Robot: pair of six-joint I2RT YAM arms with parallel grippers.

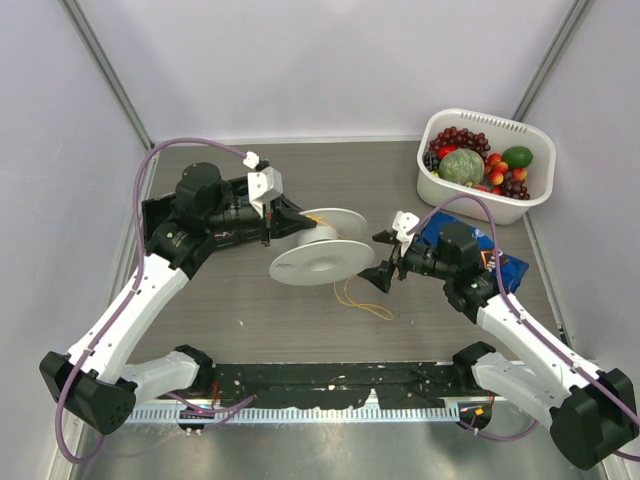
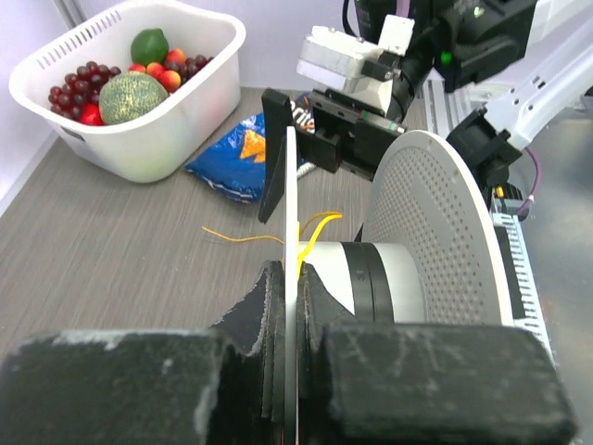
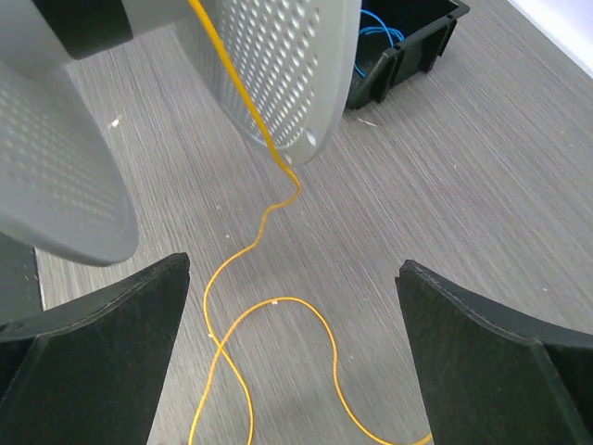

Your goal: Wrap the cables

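Note:
A white plastic spool (image 1: 320, 255) is held above the table's middle. My left gripper (image 1: 292, 222) is shut on one of its thin flanges (image 2: 291, 278), pinched between the black fingers. The yellow-orange cable (image 1: 360, 298) runs from the spool hub (image 2: 320, 227) down to the table and lies there in a loose loop (image 3: 269, 324). My right gripper (image 1: 382, 262) is open and empty, just right of the spool and above the loop; its fingers (image 3: 111, 343) stand wide apart either side of the cable.
A white basket (image 1: 487, 195) of fruit stands at the back right, with a blue snack bag (image 1: 500, 262) in front of it under my right arm. A black bin (image 3: 408, 42) with blue wire shows in the right wrist view. A black rail (image 1: 330, 385) runs along the near edge.

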